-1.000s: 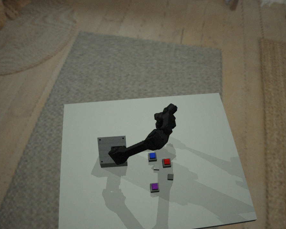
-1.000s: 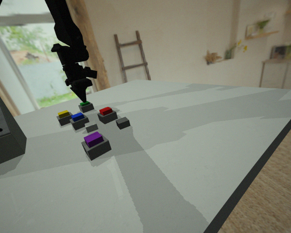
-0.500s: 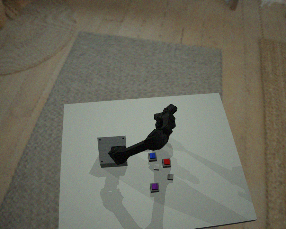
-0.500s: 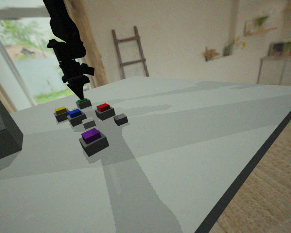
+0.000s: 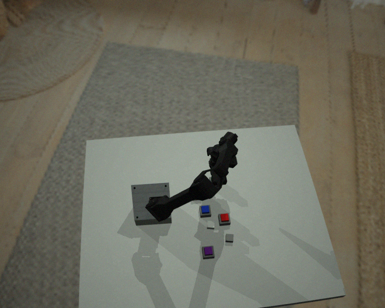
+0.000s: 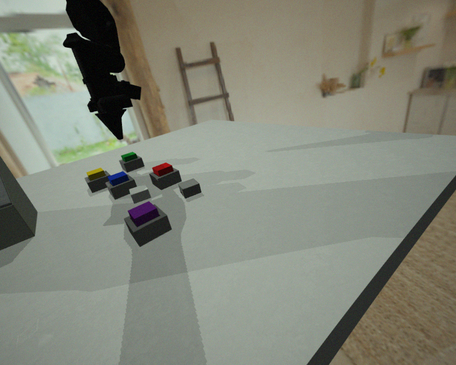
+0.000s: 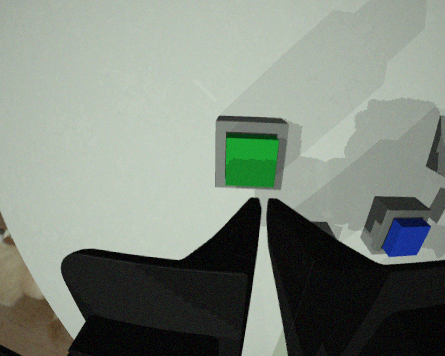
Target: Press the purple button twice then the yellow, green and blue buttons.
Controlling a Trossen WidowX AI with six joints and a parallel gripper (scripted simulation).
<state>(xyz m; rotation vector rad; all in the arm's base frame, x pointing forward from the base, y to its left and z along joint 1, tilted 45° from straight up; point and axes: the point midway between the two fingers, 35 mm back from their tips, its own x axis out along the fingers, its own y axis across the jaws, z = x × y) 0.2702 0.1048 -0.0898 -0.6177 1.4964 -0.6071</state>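
My gripper (image 6: 120, 138) (image 7: 262, 207) is shut and empty. It hangs above the table, clear of the green button (image 6: 129, 156) (image 7: 251, 162), which stands raised in its grey housing. The blue button (image 5: 205, 209) (image 6: 118, 178) (image 7: 407, 237) is raised. The yellow button (image 6: 96, 174) is raised beside it in the exterior view; in the wrist view it cannot be made out. The purple button (image 5: 208, 250) (image 6: 143, 213) is raised, nearest to the exterior view. In the top view the arm hides the fingertips and the green button.
A red button (image 5: 224, 217) (image 6: 163, 169) stands beside the blue one. A pale block (image 5: 210, 225) (image 6: 140, 194) and a grey block (image 5: 229, 238) (image 6: 190, 188) lie between the red and purple buttons. The arm's grey base plate (image 5: 146, 192) is at the left.
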